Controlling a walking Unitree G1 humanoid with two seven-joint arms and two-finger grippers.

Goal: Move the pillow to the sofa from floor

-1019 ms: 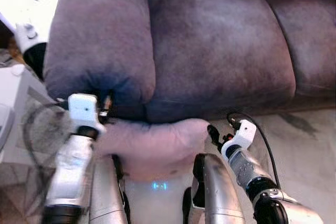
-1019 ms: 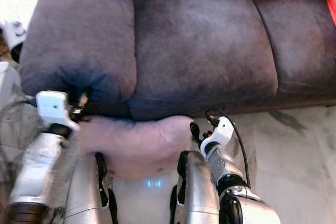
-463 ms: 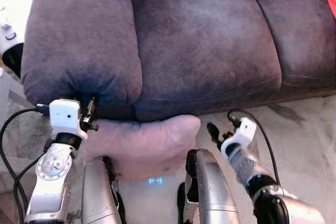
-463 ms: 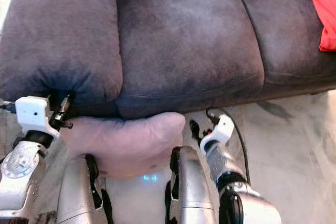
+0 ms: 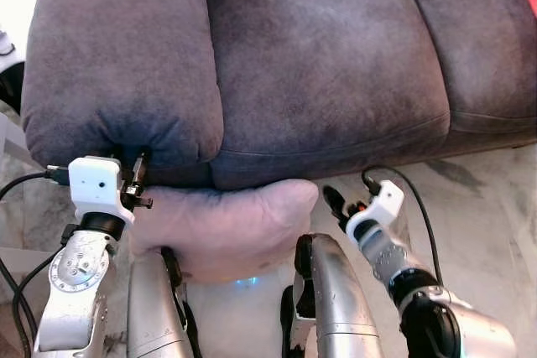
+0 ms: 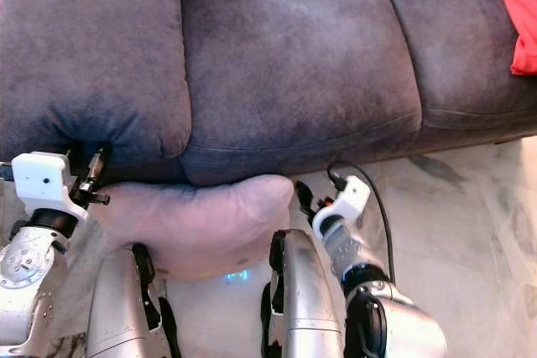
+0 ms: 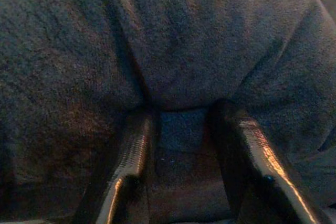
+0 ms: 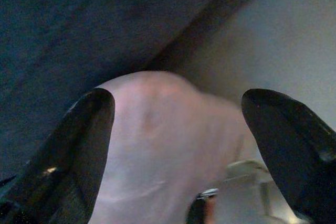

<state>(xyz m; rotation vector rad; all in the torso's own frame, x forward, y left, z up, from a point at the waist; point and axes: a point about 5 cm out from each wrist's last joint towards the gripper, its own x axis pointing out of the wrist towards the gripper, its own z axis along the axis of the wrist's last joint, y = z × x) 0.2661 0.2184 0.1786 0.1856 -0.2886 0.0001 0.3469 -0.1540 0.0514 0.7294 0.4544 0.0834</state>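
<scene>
Finding one: the pillow [image 5: 226,228] lay low, against the front of the sofa [image 5: 327,81], under the seam where the armrest [image 5: 117,56] meets the seat cushion [image 5: 327,64]. It was not on the seat. I judged the task roughly at its midpoint: the pillow was flanked, the lift and placement remained.

Finding two: my left gripper [image 5: 137,180] stood at the pillow's left end, tucked beneath the armrest's bulge. In the left wrist view its fingers [image 7: 128,166] stood somewhat apart with dark upholstery between and beyond them; I could not tell whether they had any pillow fabric. My right gripper [image 5: 331,200] sat just beside the pillow's right end, spread wide, with the pillow's pale corner [image 8: 163,129] lying ahead between the fingers [image 8: 79,145] and no contact that I could confirm.

Finding three, clearances. The seat's front edge was close to the pillow's rear side, so a straight lift would likely catch; in my judgement it needed drawing toward me first. The armrest crowded the left arm closely. The marble floor [image 5: 478,199] to the right lay open. The seat cushion offered broad bare room; a red item [image 6: 516,6] occupied the far right.
</scene>
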